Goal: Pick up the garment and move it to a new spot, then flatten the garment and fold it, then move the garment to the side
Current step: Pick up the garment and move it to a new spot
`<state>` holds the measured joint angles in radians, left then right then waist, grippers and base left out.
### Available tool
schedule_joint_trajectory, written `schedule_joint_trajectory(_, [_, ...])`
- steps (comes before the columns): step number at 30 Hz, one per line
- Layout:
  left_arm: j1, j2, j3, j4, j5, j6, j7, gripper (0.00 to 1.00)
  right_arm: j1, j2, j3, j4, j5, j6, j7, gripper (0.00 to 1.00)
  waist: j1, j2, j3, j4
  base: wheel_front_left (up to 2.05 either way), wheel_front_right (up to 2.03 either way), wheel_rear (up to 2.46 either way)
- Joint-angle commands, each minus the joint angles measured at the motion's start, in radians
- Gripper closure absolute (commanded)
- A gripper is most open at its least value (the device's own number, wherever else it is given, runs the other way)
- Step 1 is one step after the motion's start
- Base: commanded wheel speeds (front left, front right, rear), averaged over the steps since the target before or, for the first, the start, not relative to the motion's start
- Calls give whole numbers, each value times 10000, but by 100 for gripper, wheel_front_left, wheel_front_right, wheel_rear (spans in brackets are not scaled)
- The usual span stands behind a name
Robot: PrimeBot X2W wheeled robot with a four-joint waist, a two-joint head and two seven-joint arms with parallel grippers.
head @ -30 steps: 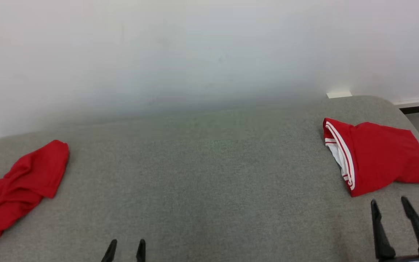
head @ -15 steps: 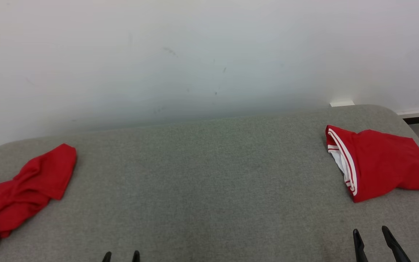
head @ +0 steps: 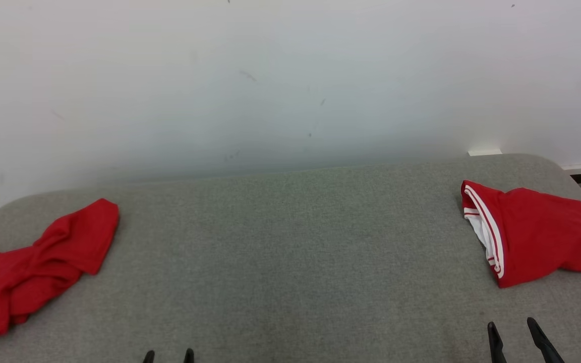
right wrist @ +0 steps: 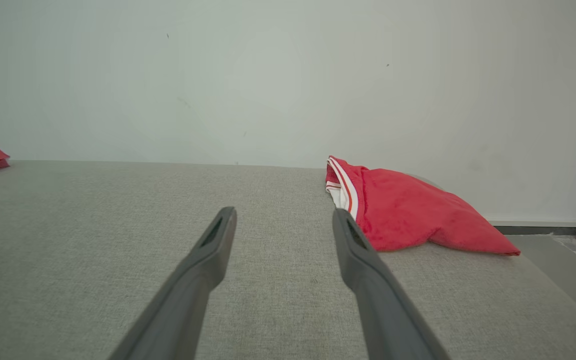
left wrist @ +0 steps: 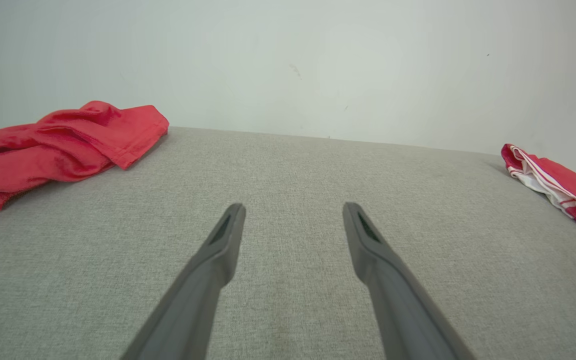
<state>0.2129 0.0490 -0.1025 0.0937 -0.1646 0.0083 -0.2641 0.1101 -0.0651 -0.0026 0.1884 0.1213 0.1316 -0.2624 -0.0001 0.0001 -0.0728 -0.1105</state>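
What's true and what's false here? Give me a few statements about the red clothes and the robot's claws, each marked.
1. A crumpled red garment and a trimmed red garment lie at opposite ends of the grey surface. True.
2. The left gripper grips the crumpled red garment. False: it is open, empty and apart from it.
3. The trimmed red garment has white stripes along one edge. True.
4. The right gripper is shut. False: its fingers stand apart, holding nothing.
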Motion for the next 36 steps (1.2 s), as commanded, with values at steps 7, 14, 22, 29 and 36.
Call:
schedule_joint_trajectory(7, [197, 32, -17, 2, -12, -13, 0, 0, -13, -86, 136, 196, 178, -21, -29, 0, 1, -1, -100, 242, 0, 0, 0])
schedule_joint_trajectory(14, [163, 32, 18, -67, 75, -97, 0, 0, -75, -119, 215, 211, 258, -20, -29, 0, 1, -1, -1, 510, 0, 0, 0])
schedule_joint_trajectory(22, [-58, 33, 35, -155, 189, -173, 0, 0, 170, -25, 172, 124, 321, -20, -28, 0, 1, -1, 169, 1743, 0, 0, 0])
schedule_joint_trajectory(29, [55, 31, 163, -464, 146, -123, -1, 0, 43, 82, 375, 82, 481, -21, -28, 0, 1, -1, 226, 3815, 0, 0, 0])
schedule_joint_trajectory(36, [285, 31, 325, -732, 65, -56, 0, 0, -212, 124, 702, 164, 534, -20, -29, 0, 1, -1, 291, 5102, 0, 0, 0])
